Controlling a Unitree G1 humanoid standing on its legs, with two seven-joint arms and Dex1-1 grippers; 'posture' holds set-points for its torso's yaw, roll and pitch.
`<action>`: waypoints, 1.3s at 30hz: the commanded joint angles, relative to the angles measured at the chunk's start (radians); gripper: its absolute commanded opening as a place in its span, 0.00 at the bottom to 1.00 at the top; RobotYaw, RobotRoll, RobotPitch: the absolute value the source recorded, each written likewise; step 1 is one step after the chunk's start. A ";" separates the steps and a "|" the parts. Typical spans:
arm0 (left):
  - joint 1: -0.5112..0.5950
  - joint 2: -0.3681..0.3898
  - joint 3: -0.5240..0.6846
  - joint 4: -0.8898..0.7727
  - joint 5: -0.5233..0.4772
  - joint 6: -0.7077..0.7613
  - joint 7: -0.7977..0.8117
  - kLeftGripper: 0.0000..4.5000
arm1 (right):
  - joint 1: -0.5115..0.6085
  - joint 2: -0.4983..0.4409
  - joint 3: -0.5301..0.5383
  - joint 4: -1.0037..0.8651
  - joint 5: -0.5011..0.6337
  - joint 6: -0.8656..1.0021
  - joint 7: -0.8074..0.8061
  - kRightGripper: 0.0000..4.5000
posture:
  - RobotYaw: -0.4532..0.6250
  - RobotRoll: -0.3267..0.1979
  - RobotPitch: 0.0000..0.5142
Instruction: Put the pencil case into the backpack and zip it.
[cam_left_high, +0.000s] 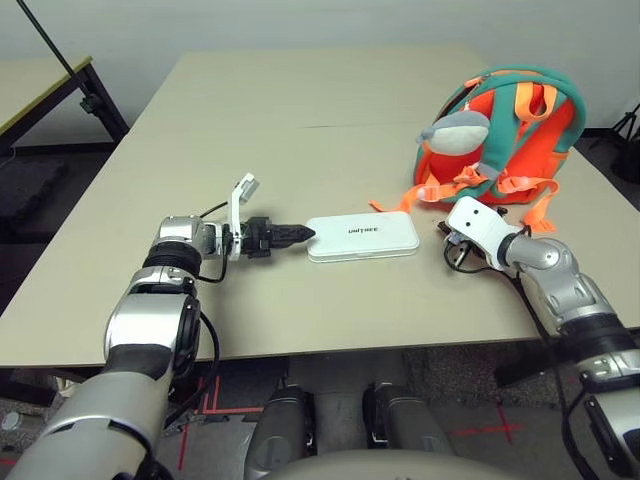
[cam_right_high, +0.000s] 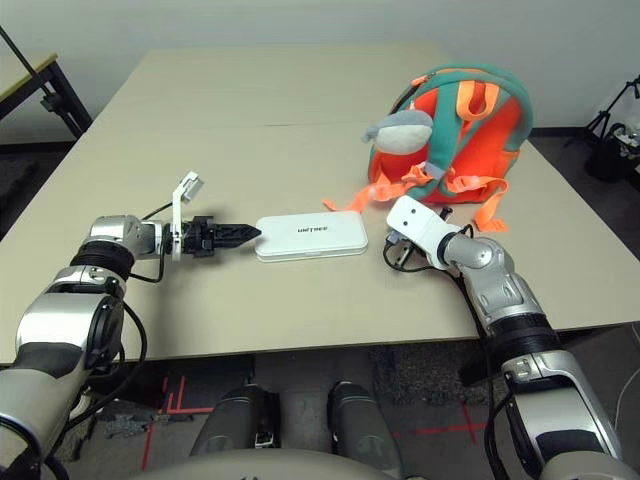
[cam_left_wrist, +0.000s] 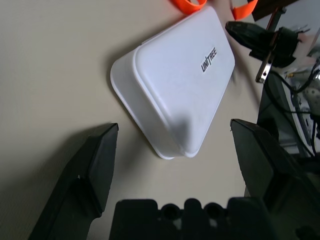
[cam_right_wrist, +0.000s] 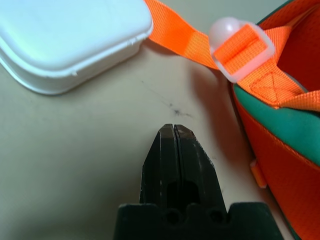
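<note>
The flat white rectangular hard pencil case (cam_left_high: 362, 237), with rounded corners and small dark lettering on its lid, lay flat on the beige worktop (cam_left_high: 280, 130), roughly midway between the two arms. Behind it and toward the robot's right stood the small bright orange backpack (cam_left_high: 510, 130) with teal trim and straps, upright, with a grey plush fish-like charm (cam_left_high: 455, 128) hanging on its front. Loose orange webbing straps (cam_left_high: 445, 190) trailed from the backpack's base onto the worktop, one end reaching close to the far edge of the pencil case; in the right wrist view a strap with a pale translucent buckle (cam_right_wrist: 240, 47) lay just beside the case's corner.

The left gripper (cam_left_high: 300, 234) sat low over the worktop at the case's left short end, pointing toward it. In the left wrist view its two black fingers (cam_left_wrist: 90, 175) stood spread wide, released, on either side of the near corner of the case with bare worktop between them and the case; nothing was grasped.

The right gripper (cam_right_wrist: 174, 145) hung near the case's right end, between it and the backpack, apart from both. In the right wrist view its fingers were pressed together, clenched on nothing, aimed at bare worktop in front of the backpack's orange and teal lower edge.
</note>
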 joint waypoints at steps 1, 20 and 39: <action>0.003 0.001 -0.030 0.048 0.031 0.013 0.003 1.00 | -0.013 -0.015 0.023 0.020 -0.018 -0.019 0.023 0.01 | 0.47 0.62 0.14; -0.019 0.015 -0.043 0.062 0.033 0.046 -0.016 1.00 | -0.166 0.095 0.184 0.152 -0.112 -0.101 0.090 0.01 | 0.48 0.62 0.13; -0.040 0.001 -0.014 0.062 0.018 0.127 0.024 1.00 | -0.200 0.227 0.248 0.041 -0.146 -0.041 0.167 0.01 | 0.47 0.62 0.13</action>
